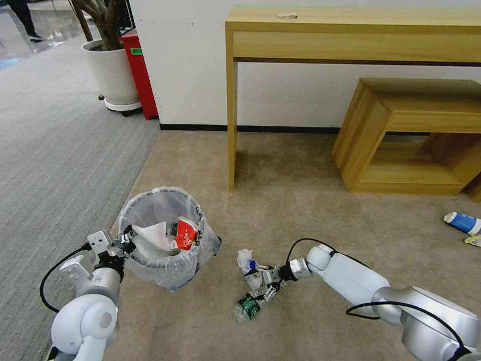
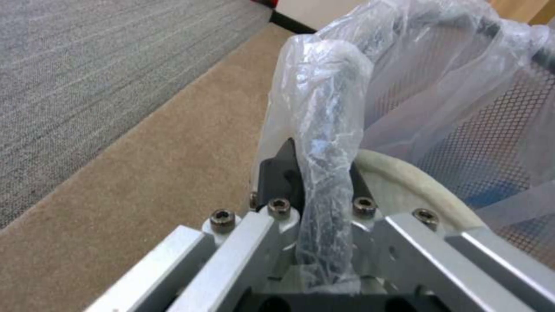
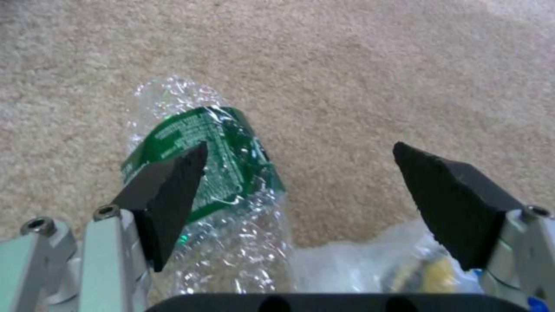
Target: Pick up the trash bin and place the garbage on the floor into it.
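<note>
The trash bin (image 1: 165, 260), black mesh under a clear wrinkly liner, stands on the beige carpet at the lower left. Inside it lie a white slipper (image 1: 153, 235) and a red-white packet (image 1: 186, 233). My left gripper (image 1: 124, 244) is shut on the bin's near rim; the left wrist view has the liner-wrapped rim (image 2: 327, 143) pinched in that gripper (image 2: 324, 203). A crushed clear bottle with a green label (image 1: 247, 307) (image 3: 223, 151) lies on the carpet. My right gripper (image 1: 261, 284) (image 3: 301, 182) hovers open just over it, one pad (image 3: 168, 190) above the label.
A crumpled clear wrapper (image 1: 246, 260) (image 3: 358, 264) lies beside the bottle. A blue-white cup (image 1: 463, 222) lies at the far right. A wooden desk (image 1: 350, 30) and a low wooden shelf (image 1: 366, 135) stand against the wall. A white plant pot (image 1: 111, 75) and a red box (image 1: 140, 75) are at the back left.
</note>
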### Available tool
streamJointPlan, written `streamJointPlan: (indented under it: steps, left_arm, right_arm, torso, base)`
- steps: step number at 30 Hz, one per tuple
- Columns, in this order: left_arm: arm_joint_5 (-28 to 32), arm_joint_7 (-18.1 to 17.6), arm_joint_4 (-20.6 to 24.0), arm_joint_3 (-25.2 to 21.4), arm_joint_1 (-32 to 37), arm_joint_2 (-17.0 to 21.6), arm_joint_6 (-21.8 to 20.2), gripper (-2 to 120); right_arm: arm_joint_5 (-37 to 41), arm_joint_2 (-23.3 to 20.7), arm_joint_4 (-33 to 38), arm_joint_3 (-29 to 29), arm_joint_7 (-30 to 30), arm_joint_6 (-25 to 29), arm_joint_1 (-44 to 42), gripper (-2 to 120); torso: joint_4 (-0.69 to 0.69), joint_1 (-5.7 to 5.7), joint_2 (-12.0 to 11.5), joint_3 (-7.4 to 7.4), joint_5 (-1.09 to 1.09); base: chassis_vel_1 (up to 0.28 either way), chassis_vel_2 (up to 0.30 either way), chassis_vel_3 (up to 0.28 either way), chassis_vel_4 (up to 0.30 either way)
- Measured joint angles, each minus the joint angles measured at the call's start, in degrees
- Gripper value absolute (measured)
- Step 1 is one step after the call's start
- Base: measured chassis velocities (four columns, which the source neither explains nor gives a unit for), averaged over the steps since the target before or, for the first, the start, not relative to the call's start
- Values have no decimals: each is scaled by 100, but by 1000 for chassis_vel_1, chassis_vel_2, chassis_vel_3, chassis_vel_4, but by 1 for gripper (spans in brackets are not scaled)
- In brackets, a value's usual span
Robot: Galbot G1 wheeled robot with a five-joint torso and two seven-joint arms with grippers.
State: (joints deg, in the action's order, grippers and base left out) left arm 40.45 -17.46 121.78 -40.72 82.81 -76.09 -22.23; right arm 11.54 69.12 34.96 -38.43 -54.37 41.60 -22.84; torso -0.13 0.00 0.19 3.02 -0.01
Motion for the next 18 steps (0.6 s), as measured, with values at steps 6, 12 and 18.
streamJointPlan:
  steps: [6,12,18]
  left_arm:
    - [2,-3,9,-15,0,-5,0,2]
    - [8,-10,12,-23,1,-2,0,2]
    - [12,-15,12,-26,-9,2,-4,2]
  right_arm:
    - [-13,56,-57,-1,-58,15,-65,82]
    - [-9,83,-94,10,-89,28,-142,78]
    - [-2,90,-102,17,-103,29,-206,76]
  torso:
    - [0,0,0,0,1]
    - [0,0,0,0,0]
    - [0,0,0,0,1]
  base:
    - [0,0,0,0]
    - [0,0,0,0]
    - [0,0,0,0]
